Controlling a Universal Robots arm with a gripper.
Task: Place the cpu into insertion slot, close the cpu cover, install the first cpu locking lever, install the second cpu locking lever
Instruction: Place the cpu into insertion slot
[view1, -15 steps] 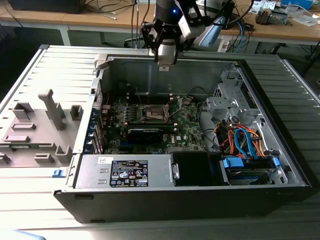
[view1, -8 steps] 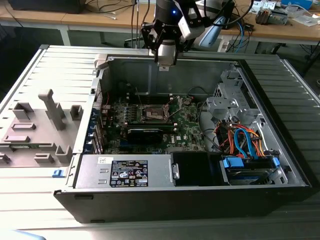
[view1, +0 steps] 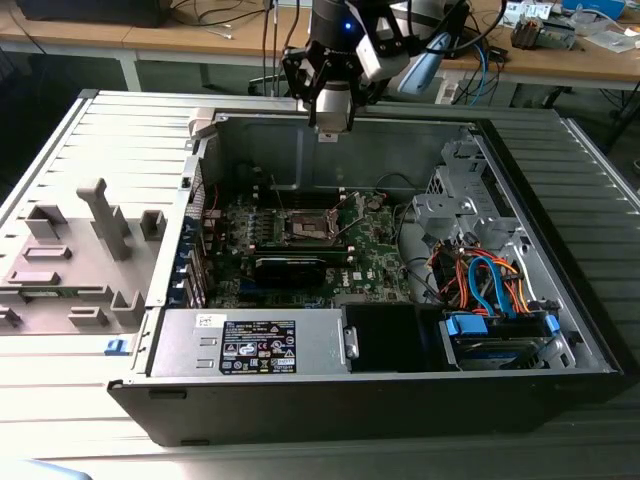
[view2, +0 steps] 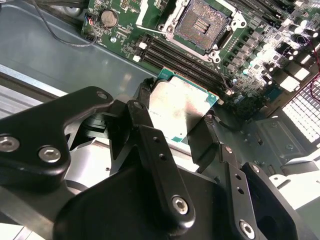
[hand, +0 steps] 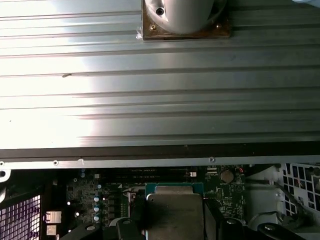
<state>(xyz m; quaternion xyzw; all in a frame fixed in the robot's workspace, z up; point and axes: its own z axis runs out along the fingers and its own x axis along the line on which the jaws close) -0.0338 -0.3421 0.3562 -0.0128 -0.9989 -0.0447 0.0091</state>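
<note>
**Mia:** Where is the little flat square chip with the shiny grey metal top (view2: 182, 107)?

**Tom:** The black metal pincer (view2: 177, 114) has it. Its two black fingers (view2: 145, 97) press on two opposite edges of the chip. So the pincer is pinching it, with the shiny side facing the wrist camera.

**Mia:** Is it in its place yet?

**Tom:** No. It hangs in the air. In the exterior view the pincer is up high, over the back wall of the big grey metal computer box (view1: 250, 135).

**Mia:** And where is the small dark square slot with the silvery rim (view1: 305, 228)?

**Tom:** Down inside the box, on the green board (view1: 385, 255), well apart from the chip. In the exterior view it sits lower than the pincer and a little to the exterior view's left. In the second wrist view it lies past the long black strips (view2: 175, 56). Nothing lies over it, and its tiny pins show.

**Mia:** Do the chip and slot match up?

**Tom:** I think their sides point about the same way. The slot is just lower down and further into the box.
</note>
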